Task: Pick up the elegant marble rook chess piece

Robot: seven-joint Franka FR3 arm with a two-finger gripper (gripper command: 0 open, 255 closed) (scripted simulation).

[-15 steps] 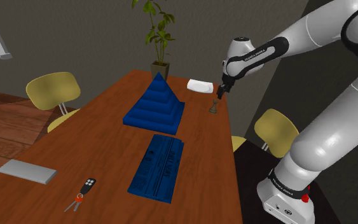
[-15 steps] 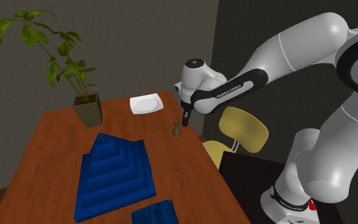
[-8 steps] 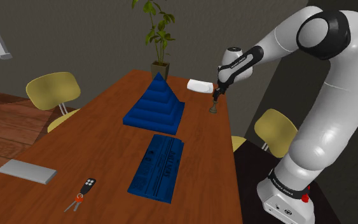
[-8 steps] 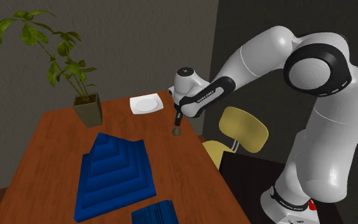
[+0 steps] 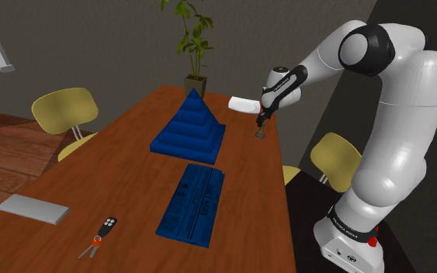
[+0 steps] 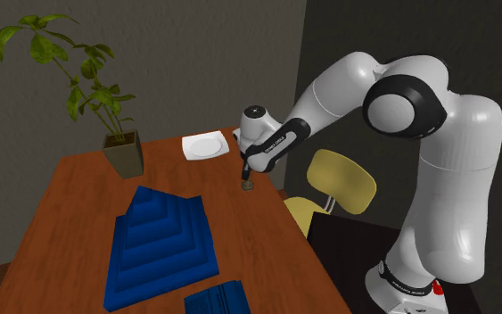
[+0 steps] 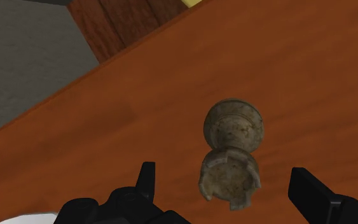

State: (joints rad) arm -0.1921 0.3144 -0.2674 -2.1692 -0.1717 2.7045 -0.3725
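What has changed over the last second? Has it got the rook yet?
The end effector moved down and toward the shoulder view's left, from beside the rook to just above it, and the arm's elbow swung the same way. Nothing is grasped yet: the fingers stand open on either side of the rook, not touching it. The rook, pyramid and plate stayed put.

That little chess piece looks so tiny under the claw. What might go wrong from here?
The rook stands upright between the open fingers of the gripper, untouched. If one finger reaches it before the other, it may tip rather than be clasped. It also stands near the edge of the table, so a toppled piece might roll off.
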